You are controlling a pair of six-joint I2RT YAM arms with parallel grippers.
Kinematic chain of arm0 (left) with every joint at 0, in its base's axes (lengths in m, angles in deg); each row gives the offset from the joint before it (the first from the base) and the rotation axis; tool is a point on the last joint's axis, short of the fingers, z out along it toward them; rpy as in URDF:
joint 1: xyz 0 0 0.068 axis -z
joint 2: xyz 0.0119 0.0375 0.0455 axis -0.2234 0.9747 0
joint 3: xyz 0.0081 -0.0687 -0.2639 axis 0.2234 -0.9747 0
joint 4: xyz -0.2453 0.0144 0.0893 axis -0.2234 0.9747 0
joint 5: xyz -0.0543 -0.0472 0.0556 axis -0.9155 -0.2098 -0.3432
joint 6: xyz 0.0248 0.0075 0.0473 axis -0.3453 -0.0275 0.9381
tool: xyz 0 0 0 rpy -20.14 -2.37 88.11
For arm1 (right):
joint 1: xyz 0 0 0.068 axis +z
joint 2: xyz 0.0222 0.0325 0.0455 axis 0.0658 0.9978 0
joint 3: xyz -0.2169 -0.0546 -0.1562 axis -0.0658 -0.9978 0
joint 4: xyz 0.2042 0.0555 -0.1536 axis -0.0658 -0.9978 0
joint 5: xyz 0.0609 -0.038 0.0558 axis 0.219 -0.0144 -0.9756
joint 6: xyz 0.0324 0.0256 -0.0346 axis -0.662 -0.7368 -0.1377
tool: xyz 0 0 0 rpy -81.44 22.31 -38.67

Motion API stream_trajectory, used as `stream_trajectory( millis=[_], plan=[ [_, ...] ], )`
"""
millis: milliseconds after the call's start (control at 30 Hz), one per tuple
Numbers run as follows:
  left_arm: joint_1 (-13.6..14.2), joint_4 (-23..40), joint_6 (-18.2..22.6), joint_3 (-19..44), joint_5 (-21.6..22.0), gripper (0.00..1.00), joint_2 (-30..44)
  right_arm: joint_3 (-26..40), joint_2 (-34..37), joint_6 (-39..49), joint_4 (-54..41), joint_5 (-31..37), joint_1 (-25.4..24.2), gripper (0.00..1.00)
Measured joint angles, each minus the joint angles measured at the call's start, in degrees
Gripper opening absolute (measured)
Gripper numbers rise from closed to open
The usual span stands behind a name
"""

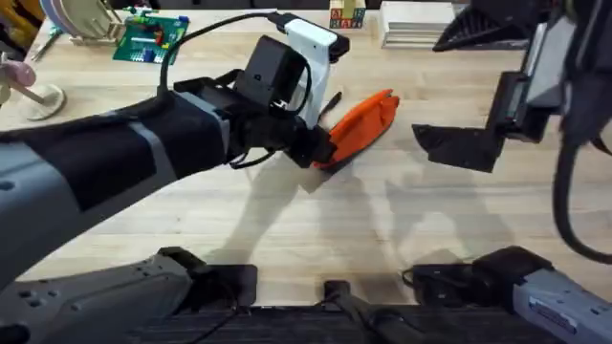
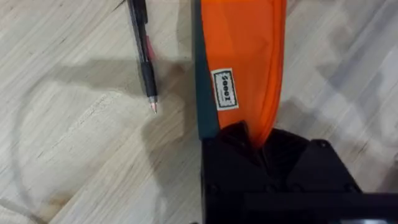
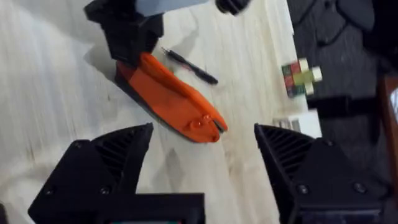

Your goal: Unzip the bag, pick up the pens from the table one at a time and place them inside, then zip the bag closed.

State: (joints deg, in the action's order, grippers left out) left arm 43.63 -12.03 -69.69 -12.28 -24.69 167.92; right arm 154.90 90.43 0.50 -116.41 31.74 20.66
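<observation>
The orange bag (image 1: 361, 122) lies at an angle in the middle of the table (image 1: 287, 220). My left gripper (image 1: 320, 148) is shut on the bag's near end, and in the left wrist view the orange fabric (image 2: 242, 56) runs down into the black fingers (image 2: 273, 168). A slim black pen (image 2: 143, 56) lies on the wood right beside the bag; it also shows as pen (image 3: 189, 65) and pen (image 1: 332, 103). My right gripper (image 1: 457, 145) hovers open to the right of the bag, its fingers (image 3: 106, 168) spread wide, with the bag's far end and zip pull (image 3: 202, 121) ahead of it.
A green circuit board (image 1: 148, 38) and a rack of plates (image 1: 81, 19) stand at the back left. Coloured blocks (image 1: 346, 14) and a white stack (image 1: 416, 24) sit along the back edge. Bare wood lies in front of the bag.
</observation>
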Motion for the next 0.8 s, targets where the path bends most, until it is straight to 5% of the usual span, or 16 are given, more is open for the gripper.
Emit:
stream_trajectory(
  millis=[400,800],
  plan=[
    [0.0,0.0,0.0,0.0,0.0,0.043,0.0,0.0,-1.48,-25.71,-0.15,11.4,0.0,0.998],
    [0.0,0.0,0.0,0.0,-0.02,0.043,0.01,0.0,-1.48,-45.44,-1.62,13.23,-0.04,0.998]
  ],
)
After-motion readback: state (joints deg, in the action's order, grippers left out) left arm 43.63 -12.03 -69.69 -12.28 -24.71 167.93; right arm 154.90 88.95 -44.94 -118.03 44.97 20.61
